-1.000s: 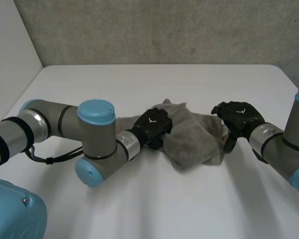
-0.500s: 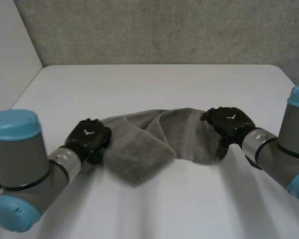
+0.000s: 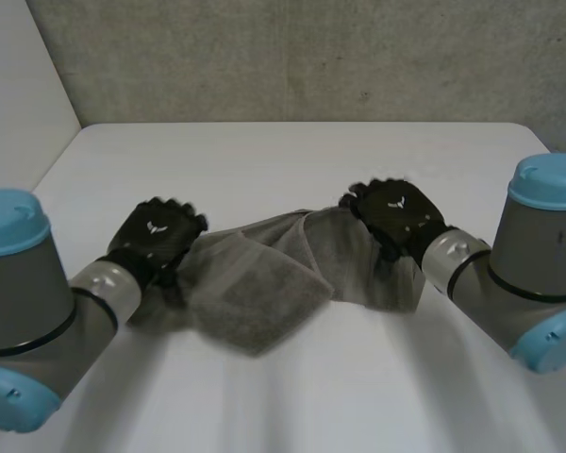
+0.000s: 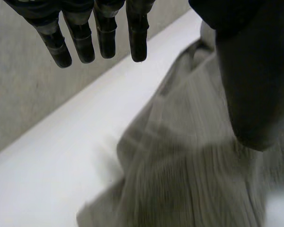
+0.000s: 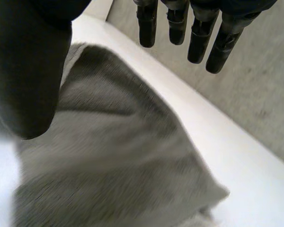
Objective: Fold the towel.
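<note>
While it lies rumpled, grey terry towel (image 3: 264, 293) | left hand (image 3: 156, 236) splayed, empty | right hand (image 3: 391, 212) splayed, empty

The matte black left hand (image 3: 156, 236) and right hand (image 3: 393, 212) each carry a small white emblem on the back. Their fingers (image 4: 106, 35) are ridged and segmented. Behind each hand sits a silvery wrist band (image 3: 448, 257) edged in black, then a thick grey arm joint (image 3: 538, 260) with a rounded light-blue cap (image 3: 550, 181).

Grey towel (image 3: 257, 294) (white table (image 3: 292, 160))
</note>
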You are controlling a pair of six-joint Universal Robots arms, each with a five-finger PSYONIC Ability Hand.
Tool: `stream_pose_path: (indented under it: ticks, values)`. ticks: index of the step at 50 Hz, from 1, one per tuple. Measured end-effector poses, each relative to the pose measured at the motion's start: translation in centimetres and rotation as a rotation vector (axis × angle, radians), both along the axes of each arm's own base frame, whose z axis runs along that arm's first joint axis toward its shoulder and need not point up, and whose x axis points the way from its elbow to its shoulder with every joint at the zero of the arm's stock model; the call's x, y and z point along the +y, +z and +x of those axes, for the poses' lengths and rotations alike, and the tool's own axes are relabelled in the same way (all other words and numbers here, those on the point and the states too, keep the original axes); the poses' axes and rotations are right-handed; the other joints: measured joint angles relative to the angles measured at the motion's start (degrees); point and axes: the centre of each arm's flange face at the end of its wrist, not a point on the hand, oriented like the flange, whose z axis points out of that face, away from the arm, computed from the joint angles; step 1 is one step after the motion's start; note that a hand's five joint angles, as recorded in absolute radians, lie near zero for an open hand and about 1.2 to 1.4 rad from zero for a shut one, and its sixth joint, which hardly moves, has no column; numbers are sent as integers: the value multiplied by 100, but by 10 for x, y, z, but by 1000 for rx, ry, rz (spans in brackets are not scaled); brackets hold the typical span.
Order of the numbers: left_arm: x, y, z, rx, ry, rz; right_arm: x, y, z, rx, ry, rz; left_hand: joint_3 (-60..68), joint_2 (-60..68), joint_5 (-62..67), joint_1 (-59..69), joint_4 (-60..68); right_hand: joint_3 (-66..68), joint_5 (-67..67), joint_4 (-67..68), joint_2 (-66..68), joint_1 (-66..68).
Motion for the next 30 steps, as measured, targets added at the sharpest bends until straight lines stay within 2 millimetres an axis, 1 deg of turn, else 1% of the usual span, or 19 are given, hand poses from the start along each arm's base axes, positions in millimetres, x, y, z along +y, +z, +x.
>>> stream_pose_path:
  ticks: [2,4,6,7,10,11,13,16,21,26,30]
  values:
    - [-1,3,-9,8,-26,-16,-5,1,4,-13,14,-22,0,-9,0,0,0,0,0,0,0,0]
    - [-4,5,-22,18,-66,-30,-13,1,10,-30,39,-46,0,-11,0,0,0,0,0,0,0,0]
    - [-8,4,-34,28,-106,-36,-20,1,15,-42,63,-62,0,-11,0,0,0,0,0,0,0,0]
    - [-10,3,-37,30,-117,-37,-22,0,16,-45,69,-66,0,-11,0,0,0,0,0,0,0,0]
    - [-20,-4,-52,36,-171,-22,-32,-4,23,-55,95,-74,0,-11,0,0,0,0,0,0,0,0]
    - [-21,-6,-54,36,-180,-16,-34,-5,24,-56,98,-75,0,-11,0,0,0,0,0,0,0,0]
    - [-29,-16,-63,32,-212,12,-41,-10,28,-60,110,-76,0,-11,1,0,0,0,0,0,0,0]
    - [-37,-31,-70,20,-238,58,-50,-17,32,-63,117,-78,0,-11,12,0,0,0,0,0,0,0]
    - [-48,-52,-75,-2,-250,118,-63,-30,38,-64,119,-71,0,-11,15,0,0,0,1,0,0,0]
    - [-56,-63,-78,-18,-245,137,-72,-44,42,-59,122,-47,0,31,222,11,0,0,26,0,13,23]
    - [-61,-68,-79,-27,-242,134,-78,-55,46,-52,125,-23,0,632,779,314,0,0,322,0,189,221]
